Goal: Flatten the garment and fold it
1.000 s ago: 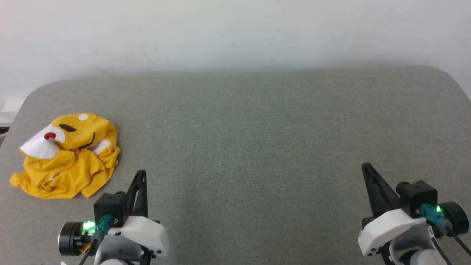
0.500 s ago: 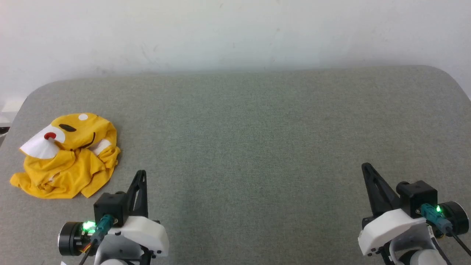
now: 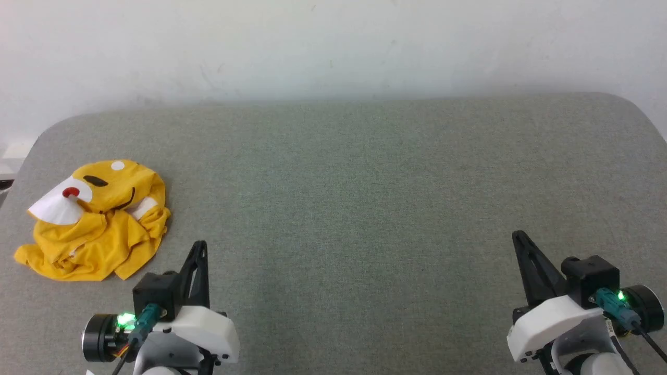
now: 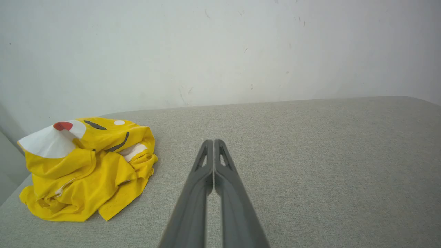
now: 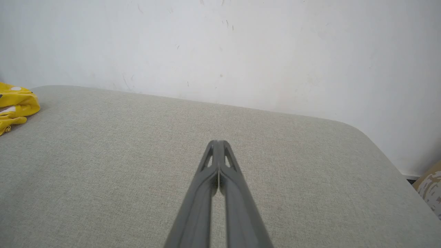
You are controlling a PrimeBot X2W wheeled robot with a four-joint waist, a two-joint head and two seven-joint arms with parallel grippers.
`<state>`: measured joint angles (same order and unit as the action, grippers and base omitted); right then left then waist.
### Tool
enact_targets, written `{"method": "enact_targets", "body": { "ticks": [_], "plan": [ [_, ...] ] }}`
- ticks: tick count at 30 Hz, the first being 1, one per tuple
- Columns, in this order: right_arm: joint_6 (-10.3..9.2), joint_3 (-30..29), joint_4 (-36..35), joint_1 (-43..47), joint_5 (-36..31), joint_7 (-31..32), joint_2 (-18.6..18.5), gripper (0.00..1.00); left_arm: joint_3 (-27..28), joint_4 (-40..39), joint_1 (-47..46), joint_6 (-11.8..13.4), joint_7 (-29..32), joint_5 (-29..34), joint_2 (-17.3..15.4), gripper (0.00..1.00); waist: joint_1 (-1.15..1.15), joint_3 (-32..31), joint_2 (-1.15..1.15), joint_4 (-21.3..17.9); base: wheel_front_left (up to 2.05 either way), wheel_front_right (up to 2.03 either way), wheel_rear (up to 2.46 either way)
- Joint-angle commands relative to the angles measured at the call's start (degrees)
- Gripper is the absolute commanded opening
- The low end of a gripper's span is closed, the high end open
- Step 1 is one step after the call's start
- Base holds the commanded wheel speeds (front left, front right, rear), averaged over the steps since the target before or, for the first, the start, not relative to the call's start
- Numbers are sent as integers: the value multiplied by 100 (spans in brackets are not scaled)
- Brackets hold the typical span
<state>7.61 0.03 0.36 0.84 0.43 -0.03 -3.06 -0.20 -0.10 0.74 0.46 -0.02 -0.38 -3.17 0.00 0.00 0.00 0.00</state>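
The garment [image 3: 96,221], a small bright yellow T-shirt with a white patch, black stripes and a red dot, lies crumpled in a heap at the table's far left [image 4: 88,167]; its edge shows at the left of the right wrist view [image 5: 13,106]. My left gripper [image 3: 200,245] hovers well above the table at the front left, just right of the heap and apart from it, fingers pressed together with nothing in them [image 4: 213,142]. My right gripper [image 3: 517,235] stands at the front right, far from the garment, also shut and empty [image 5: 218,143].
A grey-green fabric-covered table [image 3: 365,182] with rounded corners spreads wide between the grippers. A white wall [image 3: 333,47] rises right behind its far edge. A patterned object [image 5: 430,186] sits beyond the table's right corner.
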Motion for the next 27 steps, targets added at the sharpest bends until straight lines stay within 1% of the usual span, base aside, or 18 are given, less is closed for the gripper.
{"method": "enact_targets", "body": {
  "ticks": [1,17,18,27],
  "plan": [
    [-12,-3,-36,-84,-43,3,18,0,20,10,-74,-46,2,38,29,0,0,0,0,0,0,0,0],
    [-12,-3,-36,-84,-43,3,18,0,20,10,-74,-46,2,38,29,0,0,0,0,0,0,0,0],
    [0,0,0,0,1,-1,0,100,0,0,0,0,-1,0,0,100,0,0,0,0,0,0,0],
    [0,-18,20,14,31,-31,-4,100,-7,-12,15,-5,-31,-19,-3,100,0,2,0,-1,0,0,0]
  ]
}}
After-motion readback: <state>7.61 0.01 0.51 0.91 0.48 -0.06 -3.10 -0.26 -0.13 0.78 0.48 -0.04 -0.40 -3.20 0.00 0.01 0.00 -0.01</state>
